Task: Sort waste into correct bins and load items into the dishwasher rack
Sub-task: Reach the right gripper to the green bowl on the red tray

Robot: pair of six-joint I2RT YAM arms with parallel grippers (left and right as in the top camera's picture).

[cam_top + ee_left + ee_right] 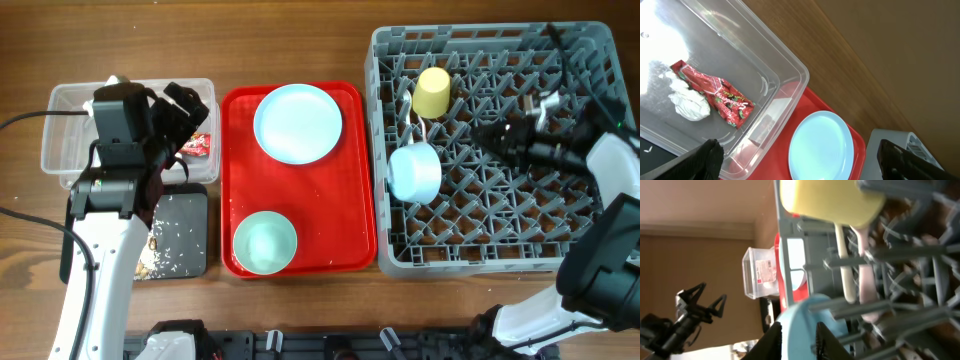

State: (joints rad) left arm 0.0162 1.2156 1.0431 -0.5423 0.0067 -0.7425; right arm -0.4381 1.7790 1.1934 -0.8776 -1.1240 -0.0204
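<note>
My left gripper (183,118) (802,157) hangs wide open and holds nothing above the clear tub (60,140), where a red wrapper (715,92) and a white tissue (690,102) lie. The black tray (188,205) holds rice-like crumbs (165,255). A pale blue plate (297,122) and a mint-green bowl (265,242) sit on the red tray. In the dishwasher rack (480,260) are the yellow cup (432,92), white cutlery (846,265) and the small pale blue bowl (415,172), which lies on its side. My right gripper (480,132) (799,340) is just right of that bowl with its jaws narrowly apart.
The red tray (350,220) lies between the two bins and the rack. Upright pegs fill the rack around my right gripper. A black cable (30,118) runs across the table on the far left, and the left arm (95,260) covers part of the black tray.
</note>
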